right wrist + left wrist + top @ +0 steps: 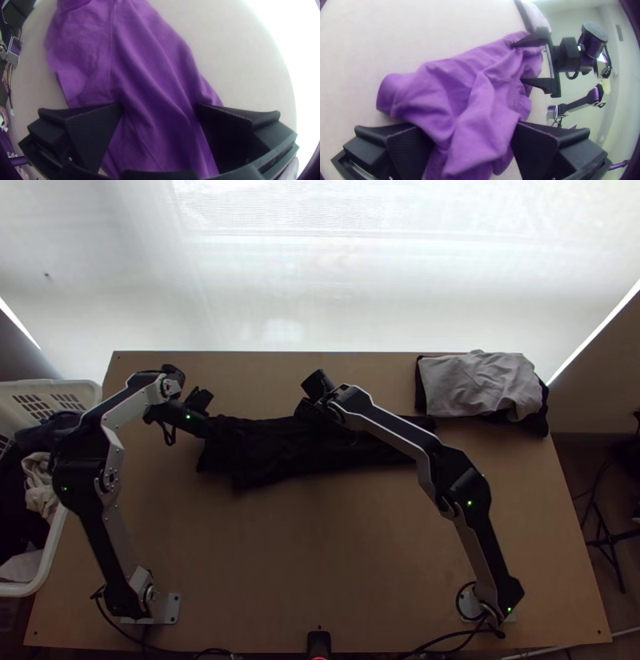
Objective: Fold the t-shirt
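Dark tee (272,456) lies across the upper-mid part of the top view, a long uneven strip on the light wooden table (336,556), running from left of ctr to just right of ctr; the R arm (392,432) passes over its right part. It's rumpled, w/ ragged lower corners at the left end; can't tell how many layers. L gripper (204,410) is at the tee's left end, upper left of the frame. R gripper (308,408) is at the tee's upper edge, near upper ctr. In the left wrist view, L gripper (468,126) has its fingers wide apart at lower left & lower right, w/ bunched cloth in the gap, nothing clamped. Right wrist view: R gripper (158,108) is likewise wide open, cloth running up btwn its fingers in long soft creases, a seam near upper ctr; no grip on it either. Can't tell how much of either gripper touches the fabric. L arm (116,452) runs up the left side of the top view. Upper right corner of the table: grey cloth (480,384) on top of a dark cloth (538,422), close to the tee's right end. Far left: white basket (52,552) w/ mixed laundry (40,480) inside.
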Action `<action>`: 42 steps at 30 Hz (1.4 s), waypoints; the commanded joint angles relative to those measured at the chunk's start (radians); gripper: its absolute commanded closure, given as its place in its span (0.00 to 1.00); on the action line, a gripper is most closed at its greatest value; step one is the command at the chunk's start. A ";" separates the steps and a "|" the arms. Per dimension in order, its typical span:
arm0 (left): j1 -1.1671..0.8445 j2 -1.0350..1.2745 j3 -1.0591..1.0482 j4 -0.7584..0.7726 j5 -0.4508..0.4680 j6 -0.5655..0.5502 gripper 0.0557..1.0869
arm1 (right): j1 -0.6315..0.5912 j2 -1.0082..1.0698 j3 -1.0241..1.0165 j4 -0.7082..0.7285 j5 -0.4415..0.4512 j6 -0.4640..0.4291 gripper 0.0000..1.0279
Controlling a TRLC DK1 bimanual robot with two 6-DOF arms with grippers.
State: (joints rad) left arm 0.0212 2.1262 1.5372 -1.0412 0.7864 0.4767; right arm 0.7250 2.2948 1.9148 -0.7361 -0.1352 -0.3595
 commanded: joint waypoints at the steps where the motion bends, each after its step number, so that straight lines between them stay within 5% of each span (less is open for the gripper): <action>1: -0.038 0.020 0.015 -0.011 0.071 -0.015 0.43 | -0.001 0.008 0.007 0.004 0.000 0.005 0.04; 3: -0.040 0.020 0.009 0.030 0.073 -0.038 0.98 | -0.001 0.008 0.009 0.004 0.000 0.008 0.04; 8: -0.050 -0.043 -0.037 0.104 -0.009 -0.041 0.97 | -0.004 0.003 -0.002 0.004 0.000 0.017 0.04; 14: -0.037 -0.124 0.024 -0.005 -0.009 -0.052 0.97 | -0.013 -0.011 -0.010 0.009 -0.001 0.040 0.04; 33: 0.194 -0.152 0.018 -0.203 -0.019 0.195 0.97 | -0.119 -0.446 -0.241 0.116 -0.020 0.119 0.04; 42: 0.356 -0.130 0.003 -0.244 -0.101 0.301 0.96 | -0.157 -0.509 -0.287 0.115 -0.020 0.114 0.04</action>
State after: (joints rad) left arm 0.2604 1.9797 1.5478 -1.2568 0.7364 0.7101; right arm 0.5941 1.8412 1.6642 -0.6239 -0.1543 -0.2432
